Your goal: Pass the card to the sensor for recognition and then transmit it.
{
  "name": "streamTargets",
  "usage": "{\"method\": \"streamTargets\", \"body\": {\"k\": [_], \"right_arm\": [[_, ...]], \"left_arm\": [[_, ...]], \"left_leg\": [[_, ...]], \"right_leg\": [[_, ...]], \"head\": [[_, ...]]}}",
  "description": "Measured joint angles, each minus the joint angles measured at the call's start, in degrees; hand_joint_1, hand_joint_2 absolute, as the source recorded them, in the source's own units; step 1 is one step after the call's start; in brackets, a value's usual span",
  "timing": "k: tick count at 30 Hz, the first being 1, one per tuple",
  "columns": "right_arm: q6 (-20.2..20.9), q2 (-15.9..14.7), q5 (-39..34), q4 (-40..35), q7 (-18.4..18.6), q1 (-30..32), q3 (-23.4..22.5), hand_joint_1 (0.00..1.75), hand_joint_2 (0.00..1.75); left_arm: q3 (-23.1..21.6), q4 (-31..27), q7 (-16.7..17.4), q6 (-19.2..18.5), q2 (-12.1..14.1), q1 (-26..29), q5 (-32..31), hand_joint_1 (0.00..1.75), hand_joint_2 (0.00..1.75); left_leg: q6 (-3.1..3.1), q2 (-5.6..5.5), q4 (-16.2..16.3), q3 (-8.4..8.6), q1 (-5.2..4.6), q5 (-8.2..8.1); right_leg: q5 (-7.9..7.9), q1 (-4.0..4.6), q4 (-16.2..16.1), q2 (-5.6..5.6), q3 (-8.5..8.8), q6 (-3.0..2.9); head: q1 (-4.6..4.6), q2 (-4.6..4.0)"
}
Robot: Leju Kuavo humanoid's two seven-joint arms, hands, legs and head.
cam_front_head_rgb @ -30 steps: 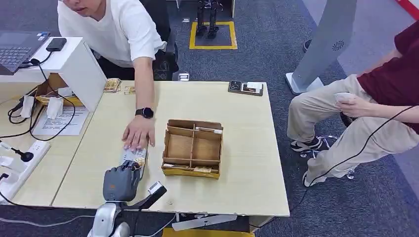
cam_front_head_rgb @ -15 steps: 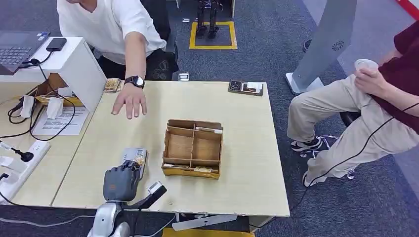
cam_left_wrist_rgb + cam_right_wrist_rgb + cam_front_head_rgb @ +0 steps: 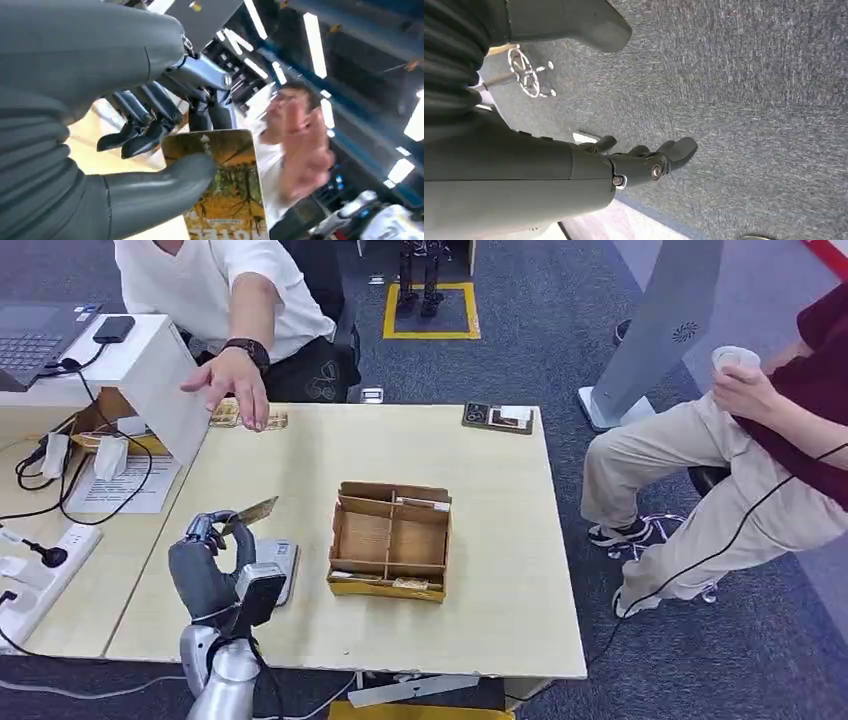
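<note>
left hand, one card pinched

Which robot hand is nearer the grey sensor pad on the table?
Left. The left hand holds the yellow card raised just beside the flat grey sensor pad. The right hand hangs over blue carpet, away from the table.

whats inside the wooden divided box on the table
The wooden box has several compartments. The two large middle ones look empty. Flat card-like items lie in the narrow front and back slots; their faces are too small to read.
</note>
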Motion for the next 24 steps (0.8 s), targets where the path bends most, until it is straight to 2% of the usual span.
{"method": "streamTargets", "body": {"k": [4, 12, 16, 24], "right_arm": [[0.02, 0.04, 0.33, 0.0, 0.0, 0.0, 0.04, 0.0, 1.75], [0.0, 0.24, 0.46, 0.0, 0.02, 0.0, 0.06, 0.0, 1.75], [-0.04, 0.42, 0.46, 0.02, 0.0, 0.02, 0.09, 0.0, 1.75], [-0.04, 0.66, 0.64, 0.02, -0.09, 0.01, 0.22, 0.0, 1.75]], "left_arm": [[0.0, -1.91, -1.95, -0.09, -0.13, -0.05, 0.37, 1.75, 1.75], [0.0, -2.13, -0.88, -0.15, -0.24, -1.5, 2.38, 1.75, 1.75], [0.0, -1.91, 1.0, -0.15, -0.37, -3.52, 8.12, 1.75, 1.75], [-1.18, -1.53, 1.26, -0.17, -0.39, -7.15, 15.77, 1.75, 1.75]], "left_leg": [[0.0, 0.02, -0.01, 0.0, 0.02, 0.0], [0.0, 0.03, -0.02, -0.04, 0.01, 0.0], [0.0, 0.03, -0.01, -0.04, 0.01, 0.01], [0.0, 0.03, -0.01, -0.04, 0.01, 0.01]], "right_leg": [[0.0, 0.02, 0.0, 0.01, -0.03, -0.01], [0.0, 0.02, 0.0, 0.0, -0.03, -0.01], [0.01, 0.01, 0.0, 0.0, -0.03, -0.01], [0.01, 0.01, 0.0, 0.0, -0.03, -0.02]], "head": [[0.02, 0.0], [0.04, 0.0], [0.04, 0.0], [0.02, 0.0]]}}
